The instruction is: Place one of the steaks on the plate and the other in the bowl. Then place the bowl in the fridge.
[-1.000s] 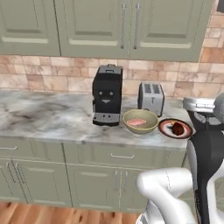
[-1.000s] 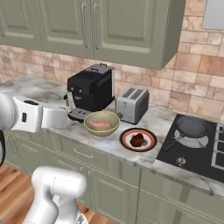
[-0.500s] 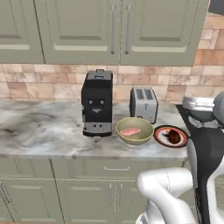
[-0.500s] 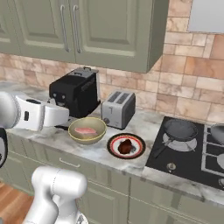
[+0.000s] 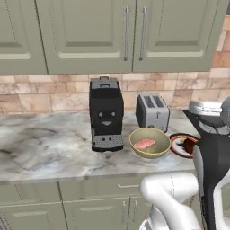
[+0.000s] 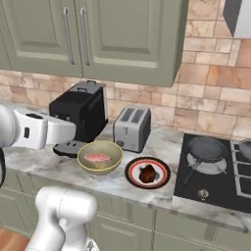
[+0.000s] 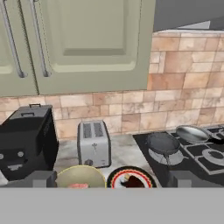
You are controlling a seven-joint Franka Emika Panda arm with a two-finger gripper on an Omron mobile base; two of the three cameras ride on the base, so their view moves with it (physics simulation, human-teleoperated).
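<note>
The olive-tan bowl (image 5: 150, 153) (image 6: 100, 167) stands on the marble counter with the pale pink steak (image 5: 144, 144) (image 6: 98, 158) lying inside it. Just right of it sits the black-rimmed plate (image 5: 177, 137) (image 6: 132, 174), carrying the dark reddish-brown steak (image 6: 147, 173) (image 5: 189, 146). In the hand view my gripper (image 7: 113, 179) hangs back from the counter, open and holding nothing, with the bowl (image 7: 81, 174) and plate (image 7: 117, 177) low in front of it. The fridge is out of view.
A black coffee machine (image 5: 106, 114) stands left of the bowl and a silver toaster (image 5: 152, 111) behind it. To the right lies a black stove (image 6: 215, 171) with a dark frying pan (image 6: 207, 149). Green wall cabinets (image 5: 126, 36) hang above the counter.
The whole picture has shifted and grown as the base drove closer; more of the stove shows at the right. Bowl, plate and steaks keep their places on the counter.
</note>
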